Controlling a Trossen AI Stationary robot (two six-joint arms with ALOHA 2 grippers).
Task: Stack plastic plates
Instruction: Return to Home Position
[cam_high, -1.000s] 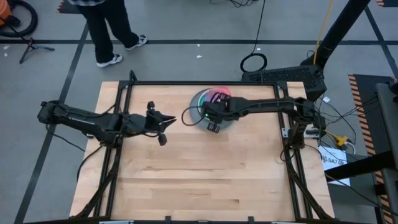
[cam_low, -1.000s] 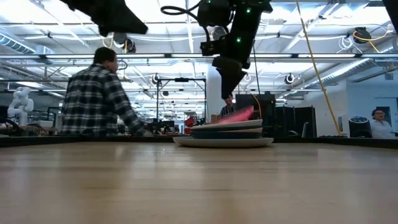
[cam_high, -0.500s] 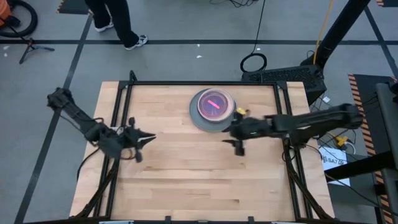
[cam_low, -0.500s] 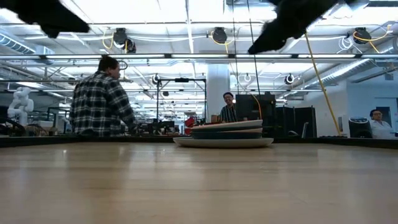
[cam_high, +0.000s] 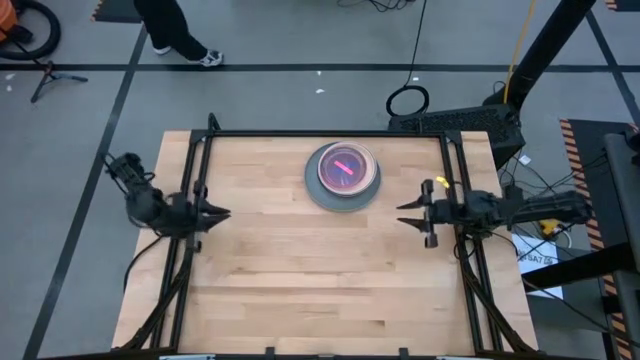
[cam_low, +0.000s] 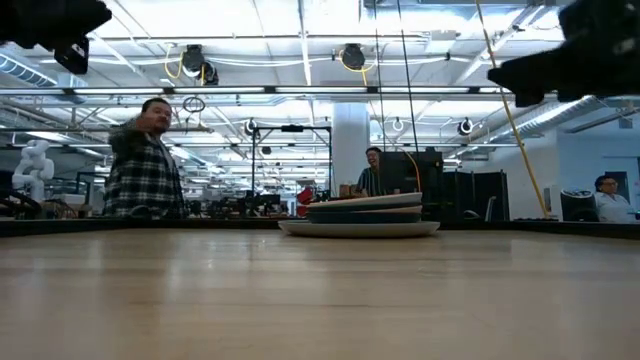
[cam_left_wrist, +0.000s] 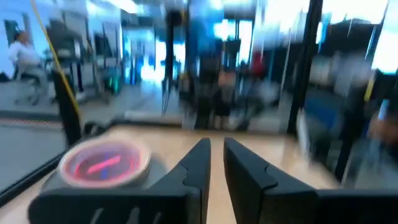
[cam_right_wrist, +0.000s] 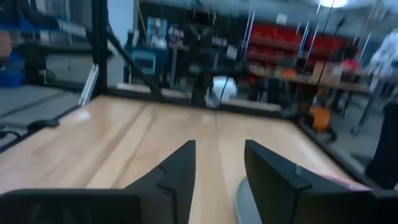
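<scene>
Plastic plates (cam_high: 343, 176) stacked by far edge of tabletop (cam_high: 300, 290): likely light, stiff, slick; grip at rim. Left gripper (cam_high: 222, 213) jaws slightly apart, right gripper (cam_high: 402, 213) jaws wider, both empty.

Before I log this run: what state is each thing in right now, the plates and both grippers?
plate stack: one pile on the table's far middle, free of both grippers.
pink plate: on top of the pile.
grey plate: at the bottom, flat on the table.
left gripper: at the table's left edge, narrow gap, empty.
right gripper: at the right edge, open, empty.
</scene>
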